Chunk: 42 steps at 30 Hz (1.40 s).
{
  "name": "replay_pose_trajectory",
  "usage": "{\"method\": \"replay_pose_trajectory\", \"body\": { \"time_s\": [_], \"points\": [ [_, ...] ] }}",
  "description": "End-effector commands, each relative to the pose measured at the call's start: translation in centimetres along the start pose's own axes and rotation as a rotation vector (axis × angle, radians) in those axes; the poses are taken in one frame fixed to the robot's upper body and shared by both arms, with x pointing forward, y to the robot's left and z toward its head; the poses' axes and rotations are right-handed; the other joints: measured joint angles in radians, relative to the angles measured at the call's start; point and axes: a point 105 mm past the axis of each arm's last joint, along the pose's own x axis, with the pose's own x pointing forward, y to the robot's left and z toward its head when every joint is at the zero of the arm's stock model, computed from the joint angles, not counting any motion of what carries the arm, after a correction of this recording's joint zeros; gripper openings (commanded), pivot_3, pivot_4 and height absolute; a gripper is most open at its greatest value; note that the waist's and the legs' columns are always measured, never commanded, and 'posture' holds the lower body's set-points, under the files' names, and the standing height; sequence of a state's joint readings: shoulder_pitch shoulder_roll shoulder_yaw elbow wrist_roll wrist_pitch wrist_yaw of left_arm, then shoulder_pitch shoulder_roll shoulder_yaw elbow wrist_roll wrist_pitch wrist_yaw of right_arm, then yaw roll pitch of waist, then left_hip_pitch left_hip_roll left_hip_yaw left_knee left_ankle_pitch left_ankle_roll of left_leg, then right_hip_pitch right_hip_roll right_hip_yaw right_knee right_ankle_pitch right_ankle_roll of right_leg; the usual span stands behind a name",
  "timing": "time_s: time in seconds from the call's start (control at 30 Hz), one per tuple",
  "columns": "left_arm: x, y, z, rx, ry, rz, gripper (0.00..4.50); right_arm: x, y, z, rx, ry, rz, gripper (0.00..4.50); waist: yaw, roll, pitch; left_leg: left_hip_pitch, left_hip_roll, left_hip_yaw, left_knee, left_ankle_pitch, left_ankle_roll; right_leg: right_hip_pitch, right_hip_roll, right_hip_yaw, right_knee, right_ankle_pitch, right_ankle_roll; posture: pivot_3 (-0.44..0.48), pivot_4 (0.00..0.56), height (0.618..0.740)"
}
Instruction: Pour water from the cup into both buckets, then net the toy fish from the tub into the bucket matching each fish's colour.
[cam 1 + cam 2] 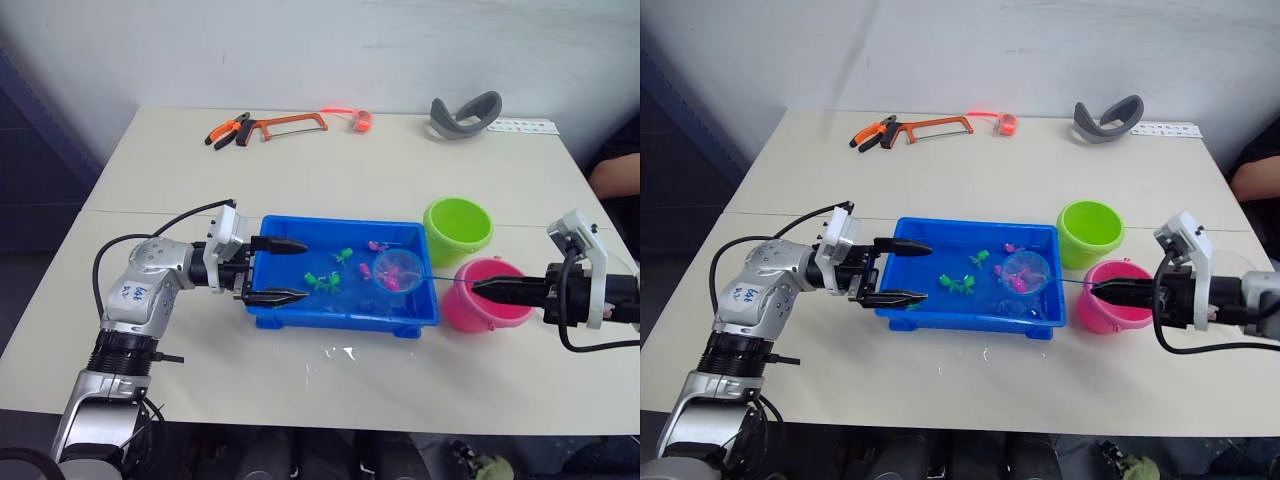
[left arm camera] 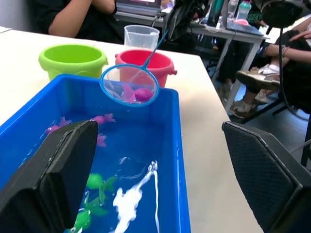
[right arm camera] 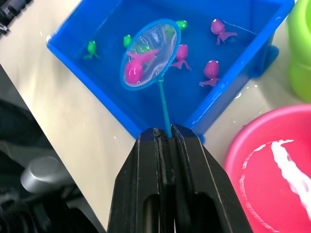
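Your right tool (image 3: 165,133) is pinched shut on the net (image 3: 149,53) with a pink fish (image 3: 136,65) in it above the tub's (image 1: 340,312) right end — next swing it over the pink bucket (image 1: 485,300) beside you and tip — your left tool (image 1: 280,270) gapes wide at the tub's left rim.

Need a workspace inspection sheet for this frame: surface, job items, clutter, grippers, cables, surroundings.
Surface: pale table; spilled water in front of the tub.
Job's things: blue tub holds water, green and pink fish. Net over the tub carries a pink fish. Green bucket and pink bucket beside the tub; clear cup to their right.
Clutter: hacksaw, pliers, grey headband at the far edge.
Grippers: left gripper open at the tub's end; right gripper shut on the net handle.
Cables: black cable along the left arm.
Surroundings: seated people nearby.
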<state>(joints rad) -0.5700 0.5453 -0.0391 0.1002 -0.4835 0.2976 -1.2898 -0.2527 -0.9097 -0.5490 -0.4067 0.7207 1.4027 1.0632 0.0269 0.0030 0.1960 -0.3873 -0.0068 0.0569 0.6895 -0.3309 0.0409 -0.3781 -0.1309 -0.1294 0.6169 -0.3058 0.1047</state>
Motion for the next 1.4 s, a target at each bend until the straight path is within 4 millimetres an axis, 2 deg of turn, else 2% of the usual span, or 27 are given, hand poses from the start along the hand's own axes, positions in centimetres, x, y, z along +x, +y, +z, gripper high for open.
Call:
{"method": "replay_pose_trajectory", "body": {
  "time_s": [0.03,0.17,0.23,0.43,0.53,0.77,0.97,1.23,1.33,1.4],
  "points": [
    [0.9,-0.5,1.4,0.047,-0.048,-0.025,4.45,-1.6,1.4,0.7,-0.039,-0.11,-0.049,0.0,0.001,0.0,0.0,0.0,0.0,0.0,0.0,0.0,0.0,0.0,0.0,0.0,0.0,0.0,0.0,0.0,0.15,0.74],
    [2.2,-0.8,2.0,0.047,-0.09,-0.044,4.45,-3.3,1.5,0.3,-0.066,-0.205,-0.192,0.0,0.003,0.0,0.0,0.0,0.0,0.0,0.0,0.0,0.0,0.001,0.001,0.0,0.0,0.0,0.0,0.0,0.15,0.74],
    [3.2,-1.0,2.4,0.05,-0.107,-0.059,4.45,-5.1,1.0,-0.2,-0.095,-0.244,-0.335,0.0,0.004,0.0,0.0,0.0,-0.001,0.0,-0.001,0.0,0.0,0.001,0.001,0.0,-0.001,0.0,0.0,0.0,0.15,0.74],
    [4.8,-1.1,2.6,0.013,-0.128,-0.059,4.45,-8.1,0.6,-2.1,-0.159,-0.246,-0.554,0.0,0.009,0.0,0.0,0.002,-0.001,0.001,-0.003,0.0,0.001,0.001,0.003,0.002,0.0,0.0,0.0,0.0,0.15,0.74],
    [4.9,-1.2,2.5,-0.003,-0.134,-0.062,4.45,-8.8,0.3,-2.9,-0.223,-0.227,-0.633,0.0,0.003,0.0,0.0,0.003,-0.001,0.002,-0.003,0.001,0.0,0.001,0.003,0.003,0.0,0.0,0.0,0.0,0.15,0.74],
    [5.3,-1.2,1.6,-0.022,-0.131,-0.07,4.45,-9.3,-0.2,-5.2,-0.452,-0.129,-0.789,0.0,0.002,0.0,0.0,0.008,-0.001,0.006,-0.007,0.001,0.0,0.002,0.004,0.009,0.0,0.0,0.001,0.0,0.15,0.74],
    [5.4,-1.1,1.1,-0.023,-0.125,-0.072,4.45,-9.5,-0.5,-6.2,-0.765,-0.05,-0.84,0.0,0.0,0.0,0.0,0.012,-0.001,0.009,-0.009,0.001,-0.001,0.003,0.006,0.014,0.0,0.0,0.001,0.0,0.15,0.74],
    [5.2,-0.8,1.0,-0.019,-0.121,-0.056,4.45,-9.2,-1.2,-6.7,-1.149,0.068,-0.862,0.0,0.0,0.0,0.0,0.014,0.0,0.011,-0.01,0.0,-0.002,0.003,0.007,0.017,0.0,-0.001,0.001,0.0,0.15,0.74],
    [5.3,-0.8,1.1,-0.017,-0.126,-0.049,4.45,-8.0,-1.1,-7.2,-1.312,0.14,-0.774,0.0,-0.001,0.0,0.0,0.014,0.0,0.011,-0.01,0.0,-0.002,0.003,0.007,0.018,-0.001,-0.001,0.001,0.0,0.15,0.74],
    [5.2,-0.7,1.1,-0.014,-0.127,-0.044,4.45,-8.0,-1.2,-7.5,-1.433,0.197,-0.754,0.0,-0.001,0.0,0.0,0.015,0.0,0.011,-0.01,0.0,-0.002,0.003,0.007,0.018,-0.004,-0.001,0.0,0.0,0.15,0.74]
  ]
}}
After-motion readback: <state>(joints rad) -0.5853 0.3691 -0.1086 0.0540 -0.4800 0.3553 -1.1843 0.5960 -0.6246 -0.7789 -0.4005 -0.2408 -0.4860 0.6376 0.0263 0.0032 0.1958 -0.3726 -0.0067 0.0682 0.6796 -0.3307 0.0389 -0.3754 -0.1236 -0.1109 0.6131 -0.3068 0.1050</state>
